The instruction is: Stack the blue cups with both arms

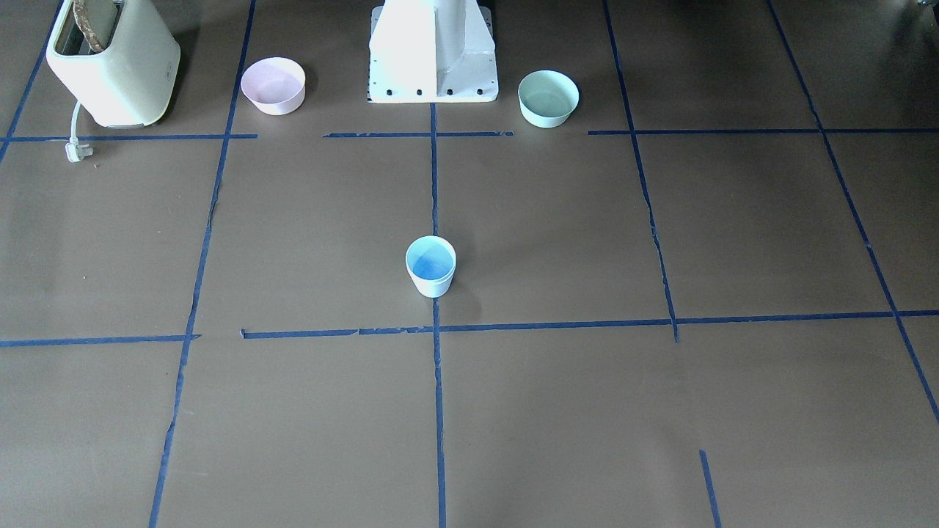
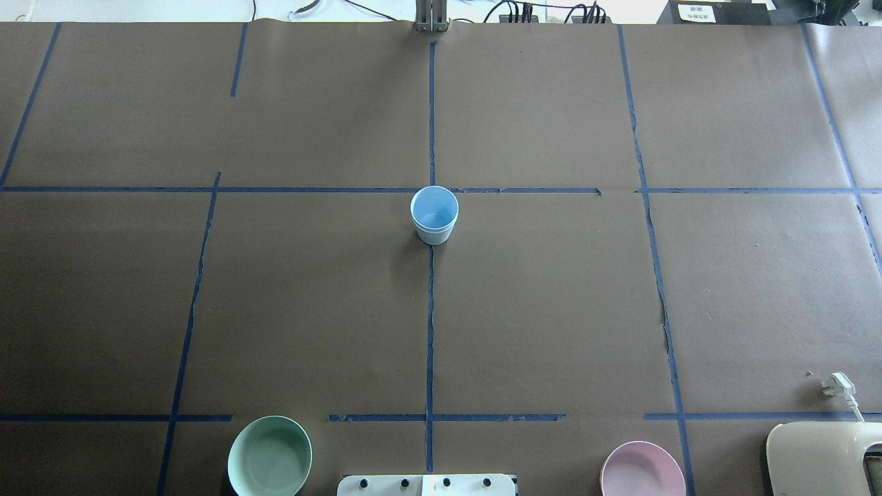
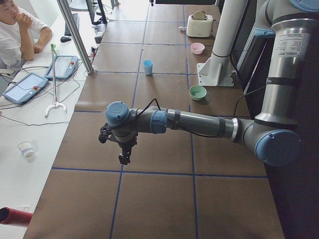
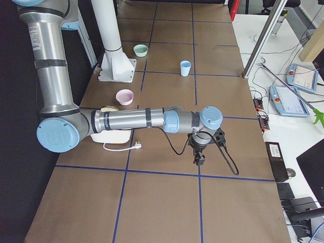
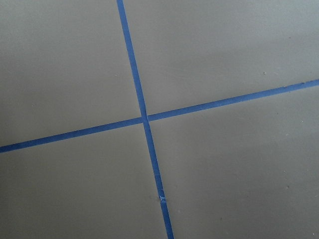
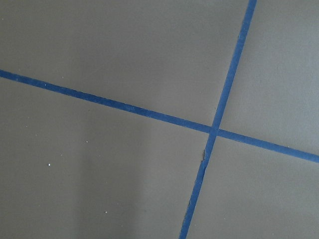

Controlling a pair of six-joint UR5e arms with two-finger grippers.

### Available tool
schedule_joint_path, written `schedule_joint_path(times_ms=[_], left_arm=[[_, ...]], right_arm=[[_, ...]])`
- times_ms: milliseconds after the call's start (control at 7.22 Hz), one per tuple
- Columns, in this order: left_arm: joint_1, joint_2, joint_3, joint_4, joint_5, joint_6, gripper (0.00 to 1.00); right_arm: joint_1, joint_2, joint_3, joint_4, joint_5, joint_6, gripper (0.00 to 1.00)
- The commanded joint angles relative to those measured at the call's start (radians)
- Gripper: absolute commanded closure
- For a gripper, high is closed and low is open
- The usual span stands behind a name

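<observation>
A pale blue cup (image 1: pixel 430 265) stands upright on the centre tape line in the middle of the table; it also shows in the overhead view (image 2: pixel 434 215) and both side views (image 3: pixel 148 66) (image 4: pixel 185 68). A stepped rim suggests one cup nested in another, but I cannot tell for sure. No separate second blue cup shows. My left gripper (image 3: pixel 123 158) hangs over the table's left end, far from the cup. My right gripper (image 4: pixel 199 160) hangs over the right end. Both show only in the side views, so I cannot tell whether they are open. The wrist views show only tape lines.
A mint-green bowl (image 2: pixel 269 456) and a pink bowl (image 2: pixel 642 470) sit on either side of the white pedestal base (image 1: pixel 433 51). A cream toaster (image 1: pixel 110 62) with a loose plug (image 2: pixel 837 384) stands on my right. An operator (image 3: pixel 15 30) sits beyond the far edge.
</observation>
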Motion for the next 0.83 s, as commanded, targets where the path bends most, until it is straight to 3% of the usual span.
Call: schedule_joint_path(times_ms=[0,692], left_arm=[[0.0,0.0,-0.003,0.0,0.0,0.0,0.0],[0.0,0.0,-0.013,0.002,0.0,0.0,0.0]], right_arm=[[0.0,0.001,0.001,0.0,0.0,0.002,0.0],[0.0,0.002,0.007,0.0,0.0,0.003,0.0]])
